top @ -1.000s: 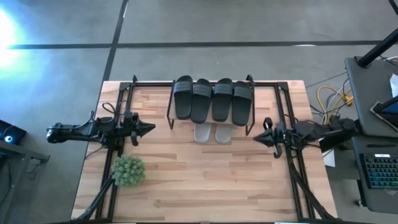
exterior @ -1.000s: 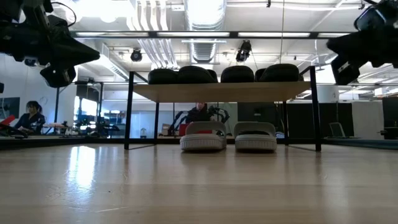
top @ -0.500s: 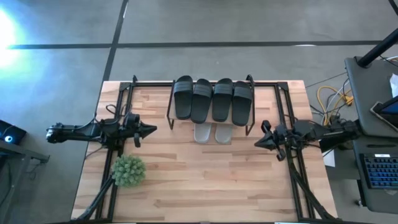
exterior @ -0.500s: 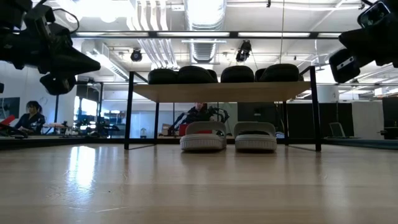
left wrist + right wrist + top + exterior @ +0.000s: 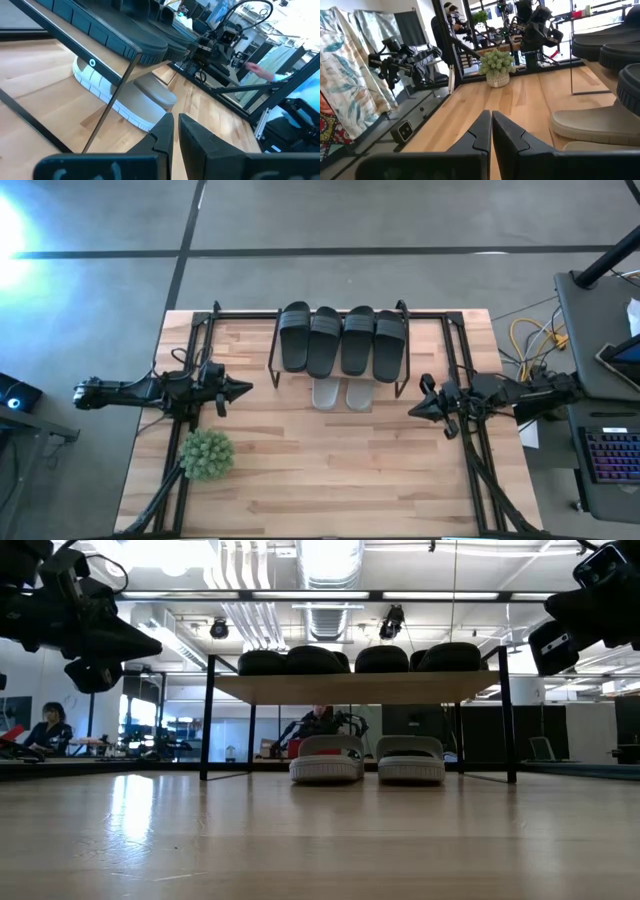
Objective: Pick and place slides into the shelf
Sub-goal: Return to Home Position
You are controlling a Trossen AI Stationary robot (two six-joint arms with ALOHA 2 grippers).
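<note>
Seemingly at the homing step, with 4 black slides (image 5: 342,340) atop the shelf (image 5: 350,687) at 12 o'clock of the bench (image 5: 330,470), 2 grey slides (image 5: 340,394) underneath, left tool (image 5: 240,388) at 9 o'clock and right tool (image 5: 415,410) at 3 o'clock both closed and empty; next, probably just parking both arms clear.

Left hand (image 5: 241,388), right hand (image 5: 414,410): closed, aloft.

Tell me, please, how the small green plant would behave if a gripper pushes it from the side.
The plant would probably tip if pushed high: in the right wrist view its bushy head is wider than its small pot. Pushed low, it may slide on the smooth wooden table.
</note>
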